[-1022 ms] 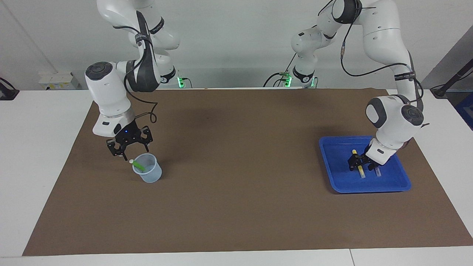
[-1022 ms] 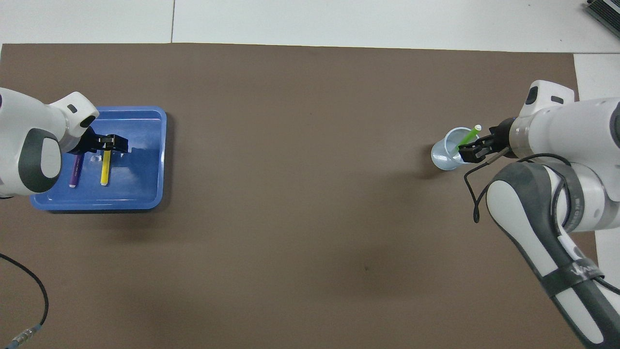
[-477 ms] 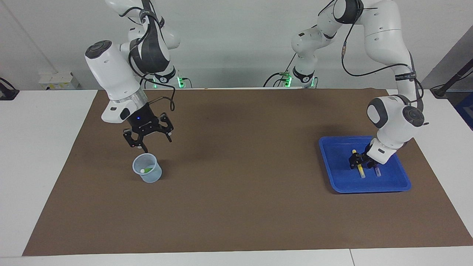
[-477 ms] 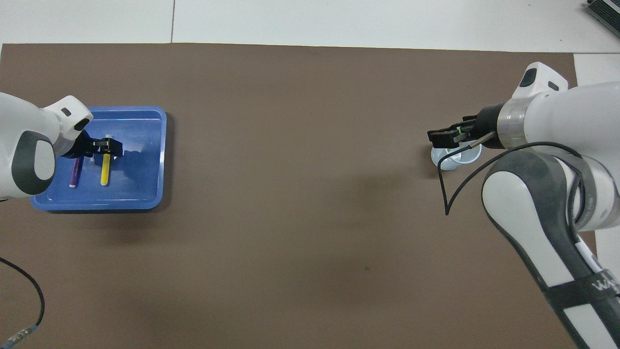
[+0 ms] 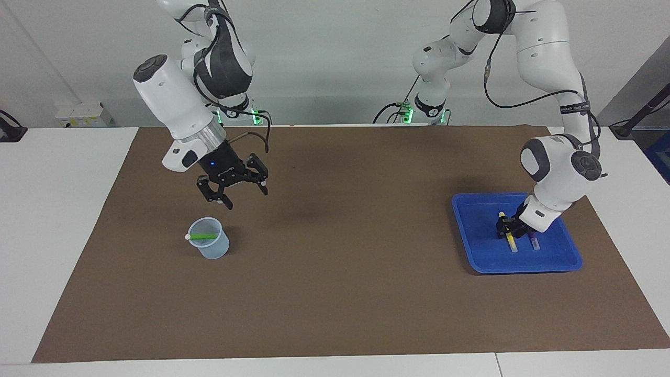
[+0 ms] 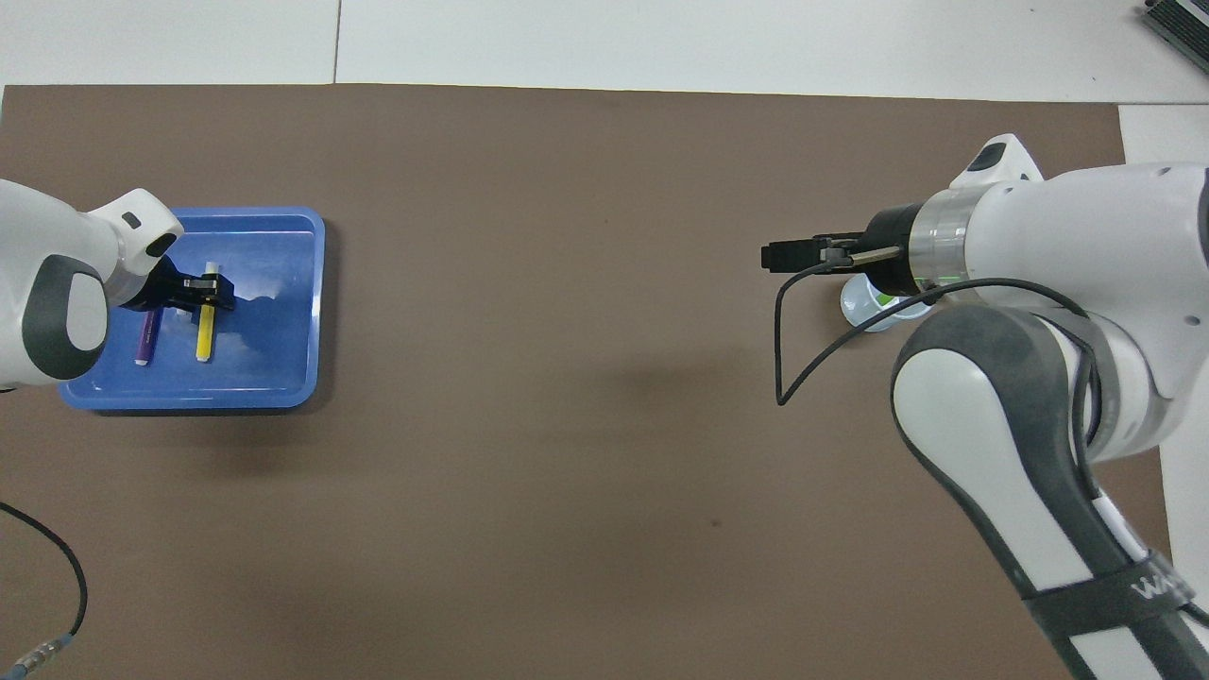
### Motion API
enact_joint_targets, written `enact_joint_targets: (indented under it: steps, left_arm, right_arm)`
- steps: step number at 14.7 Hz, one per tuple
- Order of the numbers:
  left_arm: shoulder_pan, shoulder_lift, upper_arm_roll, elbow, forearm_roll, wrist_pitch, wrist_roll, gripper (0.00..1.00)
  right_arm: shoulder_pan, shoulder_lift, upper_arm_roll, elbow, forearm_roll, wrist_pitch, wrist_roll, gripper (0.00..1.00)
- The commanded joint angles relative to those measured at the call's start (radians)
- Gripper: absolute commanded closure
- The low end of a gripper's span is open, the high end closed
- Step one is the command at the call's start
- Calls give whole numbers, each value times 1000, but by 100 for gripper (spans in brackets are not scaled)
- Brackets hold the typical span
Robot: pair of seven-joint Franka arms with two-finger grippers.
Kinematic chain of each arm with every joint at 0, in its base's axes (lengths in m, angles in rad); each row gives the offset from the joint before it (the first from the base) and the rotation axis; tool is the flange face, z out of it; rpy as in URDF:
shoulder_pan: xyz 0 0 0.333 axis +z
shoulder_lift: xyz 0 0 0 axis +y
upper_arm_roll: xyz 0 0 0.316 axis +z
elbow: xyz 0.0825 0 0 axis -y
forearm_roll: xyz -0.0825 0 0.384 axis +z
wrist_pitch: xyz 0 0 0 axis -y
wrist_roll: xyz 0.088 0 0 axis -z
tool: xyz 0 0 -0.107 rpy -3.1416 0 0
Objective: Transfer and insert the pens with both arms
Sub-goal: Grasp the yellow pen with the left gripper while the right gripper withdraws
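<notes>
My two arms [image 5: 167, 99] are glossy white with dark grey joint caps and a silver ring at each wrist. Black cables [image 6: 803, 331] loop along them. Each ends in a black pincer [image 5: 238, 191]; one shows a small blue light. Green lamps glow at my bases.

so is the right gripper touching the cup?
Apart. The facing view shows the right gripper raised, with bare brown mat between its fingers and the cup. The green pen leans in the cup.
</notes>
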Motion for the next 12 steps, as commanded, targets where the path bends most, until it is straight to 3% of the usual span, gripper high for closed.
enact_joint_targets:
  steps: [1,4,9,12]
  left_arm:
    - [-1,-21,0,-16,19,-17,4,46]
    - [-1,-21,0,-18,19,-17,4,47]
    - [-1,-24,-2,-19,19,-22,4,69]
    - [-3,-24,-2,-19,17,-23,4,70]
  right_arm:
    - [-9,-1,30,9,98,-1,134,0]
    - [-7,-3,51,9,175,9,249,0]
    - [14,-6,65,9,215,8,359,0]
    - [19,-7,65,9,222,9,415,0]
